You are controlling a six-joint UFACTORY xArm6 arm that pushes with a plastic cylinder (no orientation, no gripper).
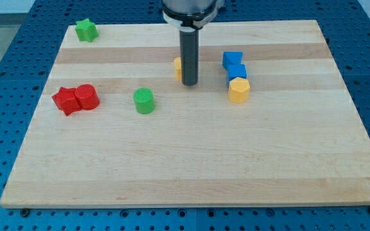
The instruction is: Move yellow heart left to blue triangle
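Observation:
The yellow heart (178, 67) lies near the top middle of the board, mostly hidden behind my rod, with only its left edge showing. My tip (189, 84) rests on the board just right of and slightly below the heart, touching or nearly touching it. The blue triangle (232, 59) lies to the right of the rod, a short gap away. A blue cube (237, 71) sits against its lower side.
A yellow hexagon (239, 90) sits just below the blue cube. A green cylinder (144, 101) lies lower left of my tip. A red star (64, 101) and red cylinder (87, 97) touch at the left. A green star (86, 29) sits at the top left corner of the wooden board (191, 167).

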